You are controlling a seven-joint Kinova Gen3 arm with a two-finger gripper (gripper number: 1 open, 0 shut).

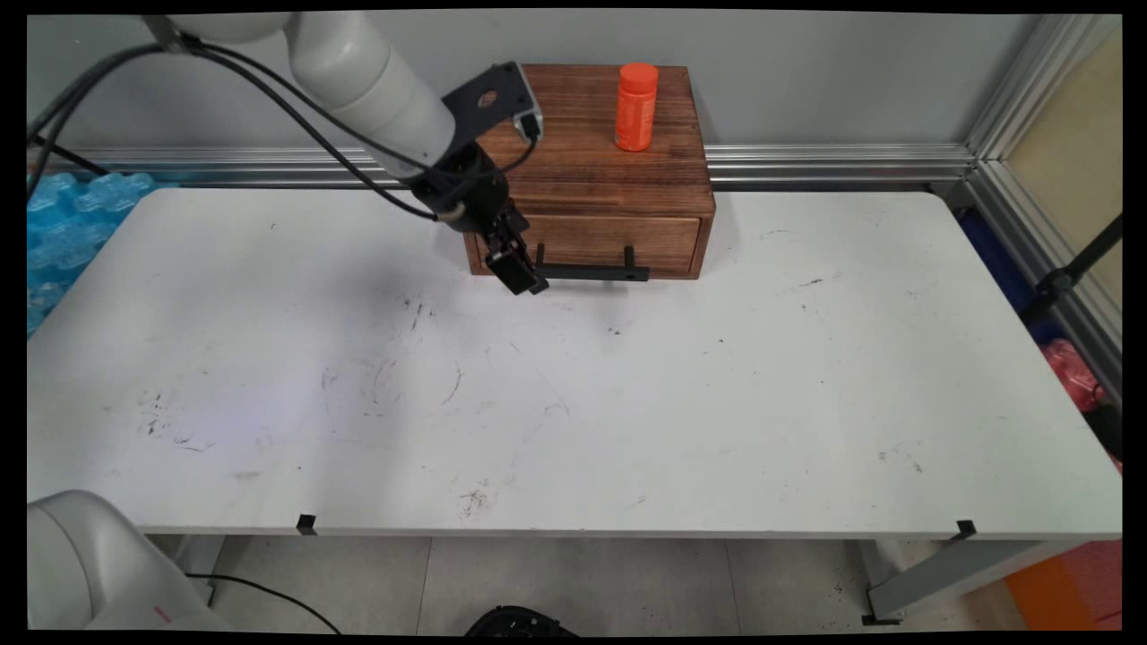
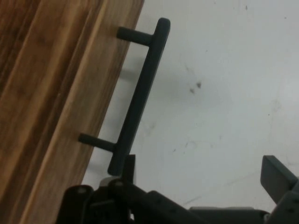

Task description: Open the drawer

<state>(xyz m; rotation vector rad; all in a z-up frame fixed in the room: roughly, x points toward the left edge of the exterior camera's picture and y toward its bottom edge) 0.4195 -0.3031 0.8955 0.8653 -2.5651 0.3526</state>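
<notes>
A dark wooden box (image 1: 591,152) with one drawer (image 1: 618,242) stands at the back of the white table (image 1: 627,403). The drawer sits flush with the box. Across its front runs a black bar handle (image 1: 591,271) (image 2: 140,93). An orange bottle (image 1: 636,106) stands upright on the box top. My gripper (image 1: 524,278) (image 2: 203,170) hangs well above the table near the handle's left end and is open. In the hand view its left finger (image 2: 129,168) appears close to the end of the bar. The right finger (image 2: 278,175) is far out over bare table, with nothing between the two.
Blue bubble wrap (image 1: 63,233) lies off the table's left side. An aluminium rail (image 1: 833,161) runs along the wall behind the box. A pink object (image 1: 1071,372) sits beyond the right edge. Black cables hang from the arm at the upper left.
</notes>
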